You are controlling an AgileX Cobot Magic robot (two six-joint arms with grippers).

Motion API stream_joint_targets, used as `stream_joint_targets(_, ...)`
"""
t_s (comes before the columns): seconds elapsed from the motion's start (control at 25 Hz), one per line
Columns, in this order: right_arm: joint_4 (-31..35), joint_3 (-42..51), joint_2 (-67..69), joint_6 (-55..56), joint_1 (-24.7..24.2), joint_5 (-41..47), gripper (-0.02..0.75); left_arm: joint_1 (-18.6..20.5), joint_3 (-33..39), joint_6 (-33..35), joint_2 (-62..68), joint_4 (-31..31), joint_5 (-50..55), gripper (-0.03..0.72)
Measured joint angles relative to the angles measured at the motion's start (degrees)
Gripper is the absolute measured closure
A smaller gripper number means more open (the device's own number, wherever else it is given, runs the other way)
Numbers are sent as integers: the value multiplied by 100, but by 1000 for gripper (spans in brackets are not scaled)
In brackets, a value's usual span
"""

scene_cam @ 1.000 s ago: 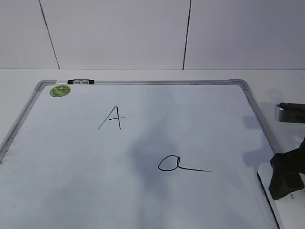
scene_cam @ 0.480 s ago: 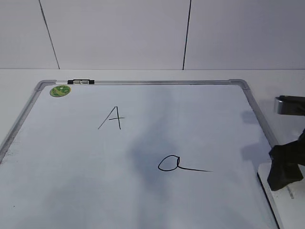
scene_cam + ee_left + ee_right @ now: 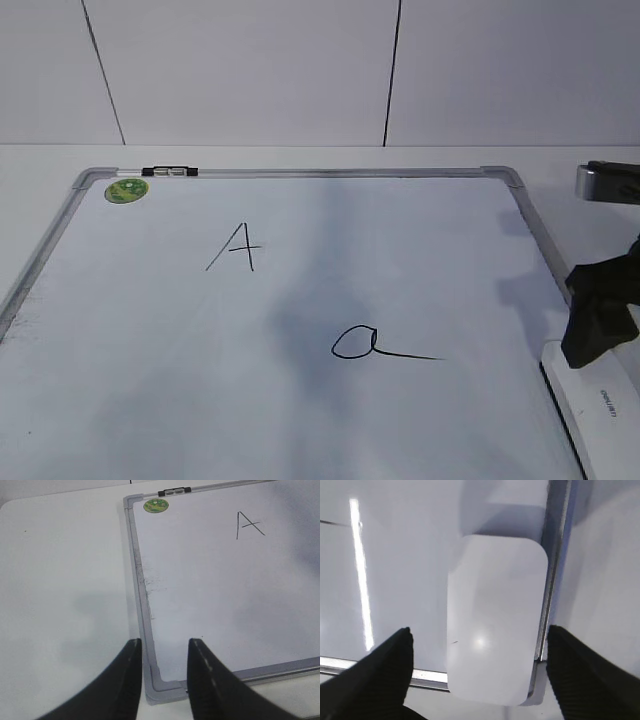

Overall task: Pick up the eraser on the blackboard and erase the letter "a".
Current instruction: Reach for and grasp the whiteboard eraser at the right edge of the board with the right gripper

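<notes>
The blackboard [image 3: 300, 173] is a white board with a silver frame and a green sticker [image 3: 126, 189]. A capital "A" [image 3: 235, 247] and the letter "a" [image 3: 370, 343] are drawn on it. The eraser [image 3: 600, 415] lies flat at the board's near right corner. In the right wrist view the eraser [image 3: 495, 605] lies against the frame [image 3: 555, 530]. My right gripper [image 3: 479, 631] is open, with a finger on each side of the eraser and not touching it. It shows dark above the eraser in the exterior view [image 3: 598, 315]. My left gripper [image 3: 163, 645] is open and empty over the board's near left corner [image 3: 160, 685].
A black clip [image 3: 170, 172] sits on the board's top frame. A grey and black part [image 3: 610, 185] juts in at the right edge. White table surrounds the board [image 3: 60, 580], with a white wall behind.
My right gripper has moved up in the exterior view, uncovering more of the eraser's top. The board, the letters and the eraser have not moved.
</notes>
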Motion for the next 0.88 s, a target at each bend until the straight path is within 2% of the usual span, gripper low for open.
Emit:
stream_joint_targets(0.32, -175, 0, 0, 39, 0, 36, 96, 0, 0, 0, 0, 0, 0, 449)
stream_joint_targets(0.68, -241, 0, 0, 39, 0, -141, 178, 0, 0, 0, 0, 0, 0, 449)
stream_joint_targets(0.76, -241, 0, 0, 39, 0, -164, 172, 0, 0, 0, 0, 0, 0, 449)
stream_joint_targets(0.88, -241, 0, 0, 39, 0, -177, 94, 0, 0, 0, 0, 0, 0, 449)
